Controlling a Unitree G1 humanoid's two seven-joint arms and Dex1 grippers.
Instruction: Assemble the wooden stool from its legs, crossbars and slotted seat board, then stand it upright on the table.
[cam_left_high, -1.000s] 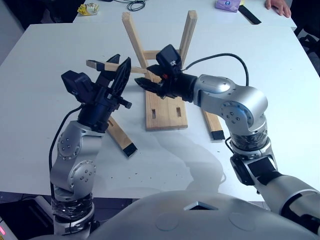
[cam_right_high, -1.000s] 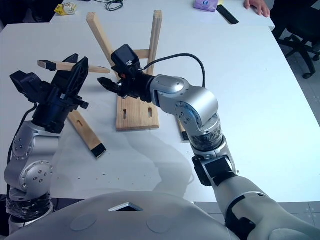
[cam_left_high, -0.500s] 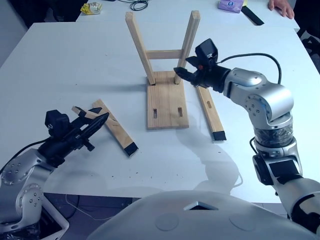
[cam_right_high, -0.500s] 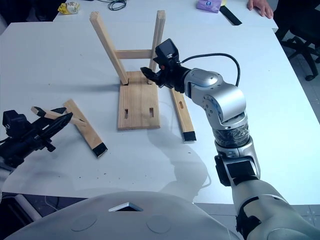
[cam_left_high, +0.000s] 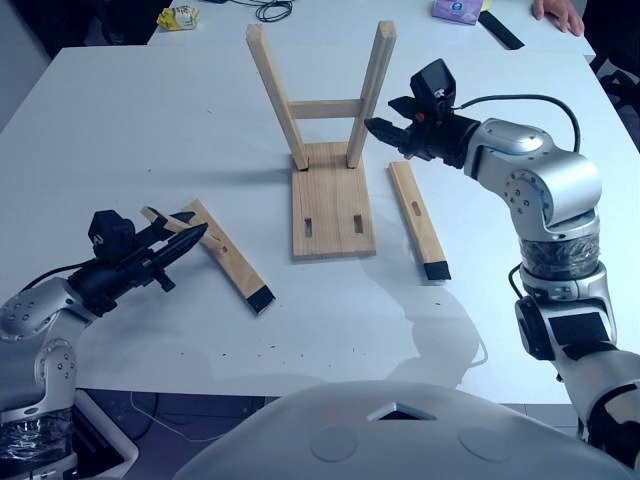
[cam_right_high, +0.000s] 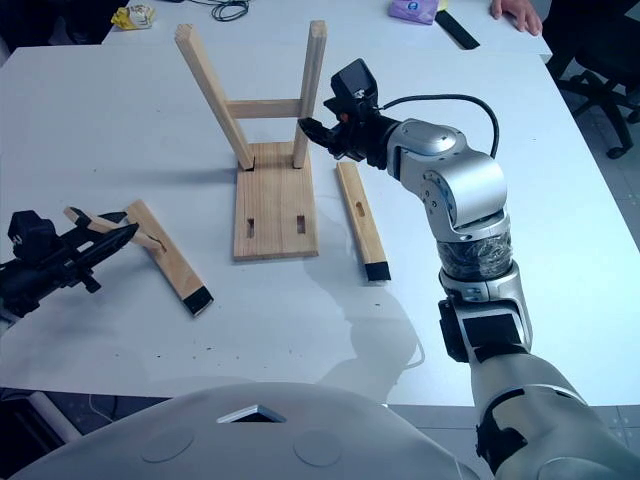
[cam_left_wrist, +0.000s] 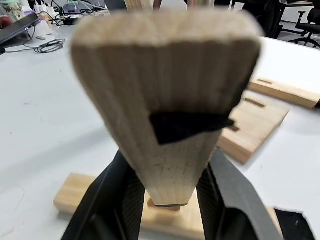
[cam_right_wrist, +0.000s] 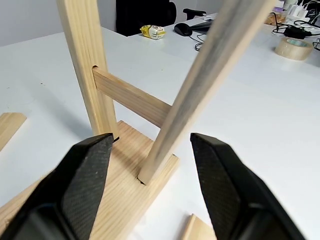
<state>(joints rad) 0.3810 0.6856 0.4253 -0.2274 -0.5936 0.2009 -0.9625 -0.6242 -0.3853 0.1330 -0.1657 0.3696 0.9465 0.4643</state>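
Note:
The slotted seat board (cam_left_high: 333, 205) lies flat mid-table. Two legs (cam_left_high: 275, 95) (cam_left_high: 370, 90) stand in its far slots, joined by a crossbar (cam_left_high: 325, 108). One loose leg (cam_left_high: 418, 218) lies right of the board, another (cam_left_high: 230, 255) to its left. My left gripper (cam_left_high: 190, 235) is low near the front left, shut on a short crossbar (cam_left_wrist: 165, 100) whose end (cam_left_high: 152, 214) rests by the left loose leg. My right gripper (cam_left_high: 385, 130) is open just right of the right standing leg (cam_right_wrist: 200, 90), not touching it; its fingers (cam_right_wrist: 85, 185) stand wide apart.
At the far edge are a yellow packet (cam_left_high: 180, 15), a cable (cam_left_high: 268, 10), a purple packet (cam_left_high: 460, 10) and a black strip (cam_left_high: 497, 28). A person's hand (cam_left_high: 555, 10) rests at the back right. Bare table lies in front of the board.
My left arm has come down from beside the stool to the front left, crossbar still held. My right gripper has moved from the left leg's base to beside the right leg.

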